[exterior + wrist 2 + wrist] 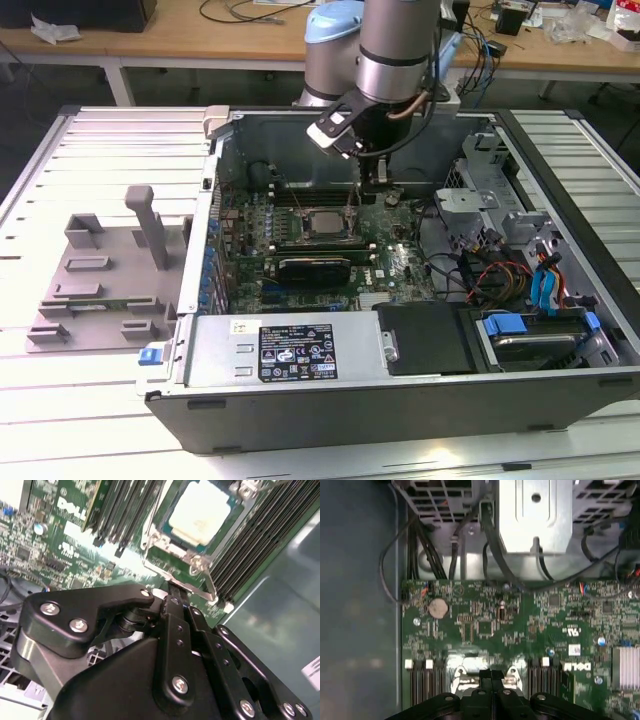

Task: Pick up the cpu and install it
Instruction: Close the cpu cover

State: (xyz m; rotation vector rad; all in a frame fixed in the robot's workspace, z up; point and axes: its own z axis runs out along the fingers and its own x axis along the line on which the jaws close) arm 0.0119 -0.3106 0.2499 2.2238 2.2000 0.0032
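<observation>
Claw: the gripper (491,675) is hanging with its fingers pressed together, gripping nothing.
Cpu: the cpu (200,511) is lying inside the socket frame (160,547), near the claw.
Risk: a sideways nudge against the frame could be knocking the chip askew.

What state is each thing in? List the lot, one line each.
cpu: lying flat in the socket, metal top exposed.
gripper: shut, nothing visibly held, tips close to the socket's edge.
computer case: lying on its side, side panel off, inside open.
long black card: plugged into the motherboard, next to the socket.
coin cell: seated in its holder.
</observation>
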